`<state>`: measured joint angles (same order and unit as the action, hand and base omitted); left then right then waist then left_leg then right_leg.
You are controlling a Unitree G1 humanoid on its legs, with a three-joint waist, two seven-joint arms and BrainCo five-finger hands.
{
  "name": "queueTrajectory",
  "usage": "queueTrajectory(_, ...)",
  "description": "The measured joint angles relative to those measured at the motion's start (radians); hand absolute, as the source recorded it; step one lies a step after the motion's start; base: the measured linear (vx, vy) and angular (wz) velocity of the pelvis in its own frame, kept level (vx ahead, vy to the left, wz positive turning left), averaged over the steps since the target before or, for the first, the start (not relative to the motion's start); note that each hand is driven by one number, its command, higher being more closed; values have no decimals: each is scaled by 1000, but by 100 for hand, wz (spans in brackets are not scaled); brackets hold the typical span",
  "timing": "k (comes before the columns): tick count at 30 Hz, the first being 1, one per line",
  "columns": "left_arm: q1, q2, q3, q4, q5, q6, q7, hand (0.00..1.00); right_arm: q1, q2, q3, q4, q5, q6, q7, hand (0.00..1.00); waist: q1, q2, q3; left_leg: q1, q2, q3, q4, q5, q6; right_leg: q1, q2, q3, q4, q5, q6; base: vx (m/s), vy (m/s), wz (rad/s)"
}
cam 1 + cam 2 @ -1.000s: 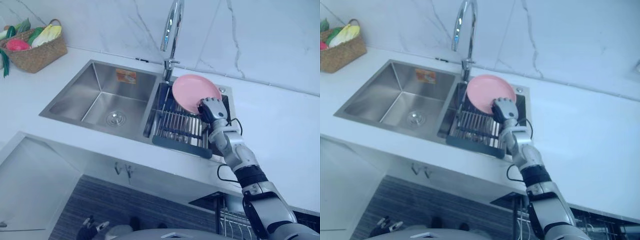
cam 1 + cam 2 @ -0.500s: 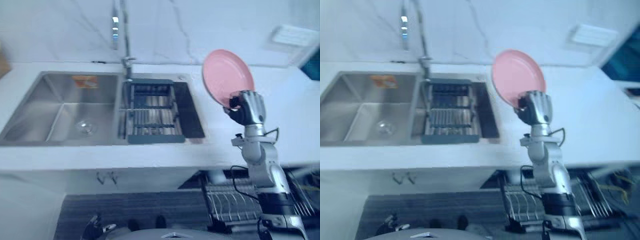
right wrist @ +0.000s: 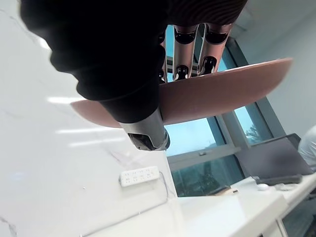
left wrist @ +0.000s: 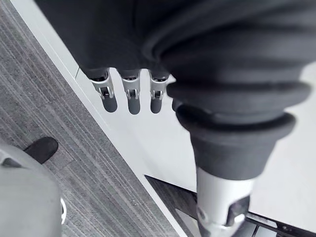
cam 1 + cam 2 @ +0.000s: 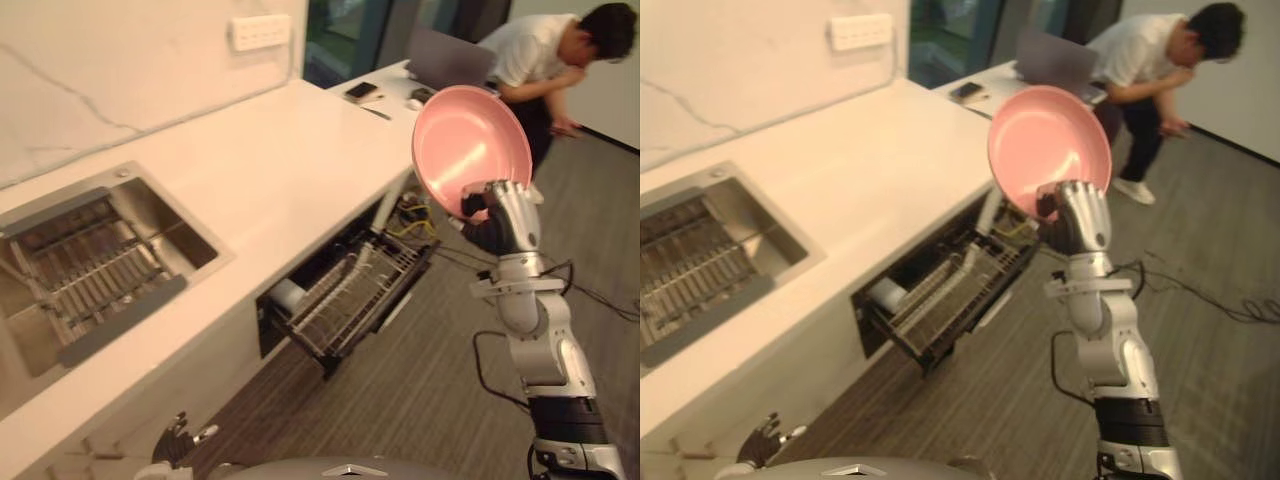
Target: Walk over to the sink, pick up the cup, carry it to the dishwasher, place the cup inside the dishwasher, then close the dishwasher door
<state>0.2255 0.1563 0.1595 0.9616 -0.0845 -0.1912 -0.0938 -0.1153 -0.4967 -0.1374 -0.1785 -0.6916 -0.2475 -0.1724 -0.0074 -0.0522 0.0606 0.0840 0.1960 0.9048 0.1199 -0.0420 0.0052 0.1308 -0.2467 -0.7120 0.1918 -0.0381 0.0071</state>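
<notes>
Pink plate (image 5: 468, 150) sits tilted, rim seemingly pinched by right hand (image 5: 503, 215) fingers (image 3: 211, 54).

Smooth pink plate (image 5: 465, 145), probably plastic; glossy white countertop (image 5: 280, 150).

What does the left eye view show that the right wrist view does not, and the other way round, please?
The left eye view adds the open dishwasher with its rack pulled out, the sink with a drying rack in it, and a person bent forward beyond the counter. The right wrist view adds the fingers seen close against the pink plate from below, and bright sky through the window. Both show the pink plate held in the right hand, the wall socket strip and the laptop.
</notes>
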Motion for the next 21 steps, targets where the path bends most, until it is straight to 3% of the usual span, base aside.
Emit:
queueTrajectory(1,4,3,13,-5,1,12,0,0,-1,-2,8,-2,21,-18,27,100,12,-5,7,-2,28,26,42,-2,-4,37,50,43,-118,34,54,-29,-263,-72)
queueTrajectory(2,8,-6,19,-8,1,13,-1,0,0,-2,8,-2,30,-21,36,100,16,-3,10,-2,39,30,55,-4,-8,50,66,45,-154,37,56,-92,-287,-62)
queueTrajectory(3,18,-30,25,-6,4,15,-1,0,16,-2,4,-4,42,-21,54,100,11,-2,15,-13,58,28,72,-9,-30,68,92,50,-204,38,58,-119,-211,-30)
queueTrajectory(4,29,-55,33,-7,6,15,-2,0,44,0,-2,-5,61,-21,77,100,7,15,14,-12,70,26,69,-3,-58,80,110,48,-234,37,69,-124,-181,-18)
queueTrajectory(6,43,-66,35,-5,7,14,-2,0,87,3,-1,-8,66,-19,109,100,7,28,15,-14,73,26,60,11,-62,84,122,47,-254,31,96,-111,-133,-1)
queueTrajectory(12,90,-84,76,-9,11,3,4,0,142,65,16,-10,66,-12,146,100,19,18,25,-42,57,1,-3,64,-45,55,136,34,-255,35,94,-87,-21,11)
queueTrajectory(21,80,-67,85,-32,11,-26,3,0,114,101,74,5,57,-4,166,100,39,-20,50,-110,30,-33,9,57,-11,9,114,3,-264,67,97,-9,88,12)
